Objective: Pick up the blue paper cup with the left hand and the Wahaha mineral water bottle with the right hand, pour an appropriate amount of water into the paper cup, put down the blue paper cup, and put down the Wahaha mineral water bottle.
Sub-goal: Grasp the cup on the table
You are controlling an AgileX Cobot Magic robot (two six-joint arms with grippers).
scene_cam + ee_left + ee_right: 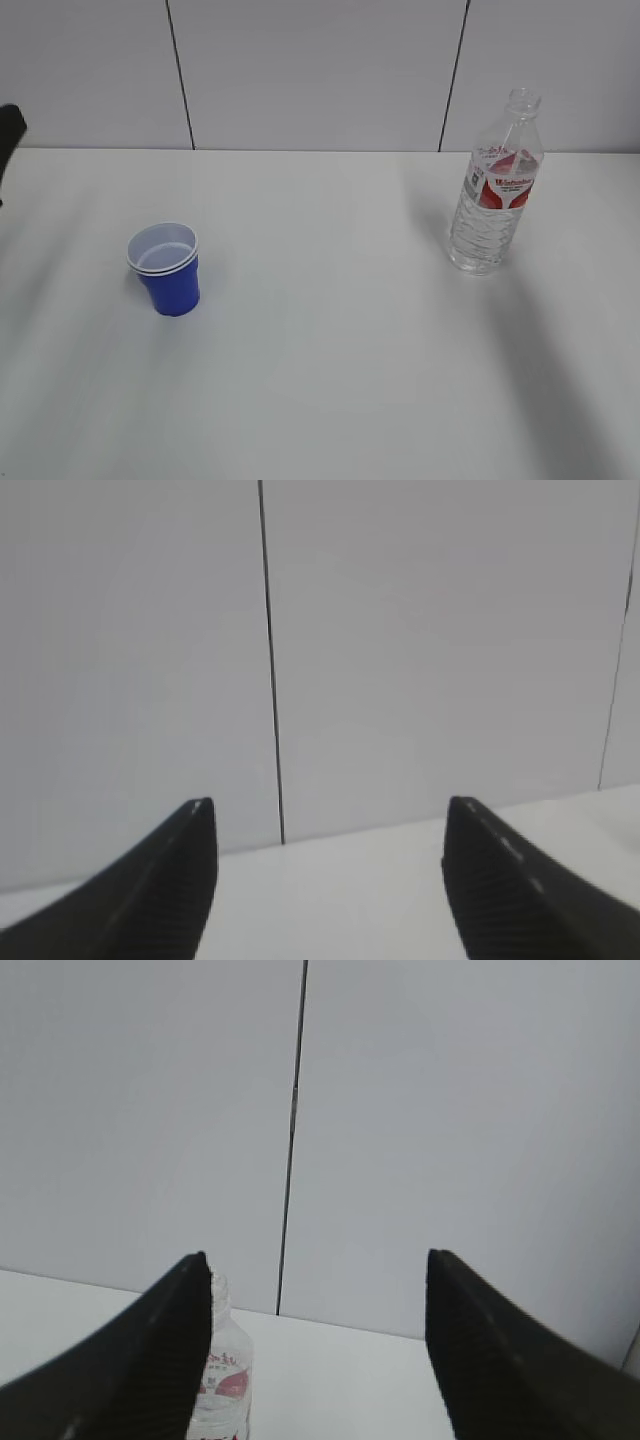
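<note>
The blue paper cup point(167, 268) stands upright on the white table point(330, 340) at the left, white inside with a doubled white rim. The Wahaha mineral water bottle point(494, 185) stands upright at the right rear, clear, capless, with a red-and-white label. In the right wrist view the bottle point(224, 1380) shows far off, partly behind the left finger. My right gripper point(318, 1265) is open with nothing between its fingers. My left gripper point(328, 810) is open too, facing the wall over bare table; the cup is out of that view. Only a small part of my left gripper shows in the exterior view.
A grey panelled wall point(320, 70) with dark vertical seams rises behind the table's far edge. A small dark part of my left gripper sits at the left edge of the exterior view. Soft shadows lie across the table at both sides.
</note>
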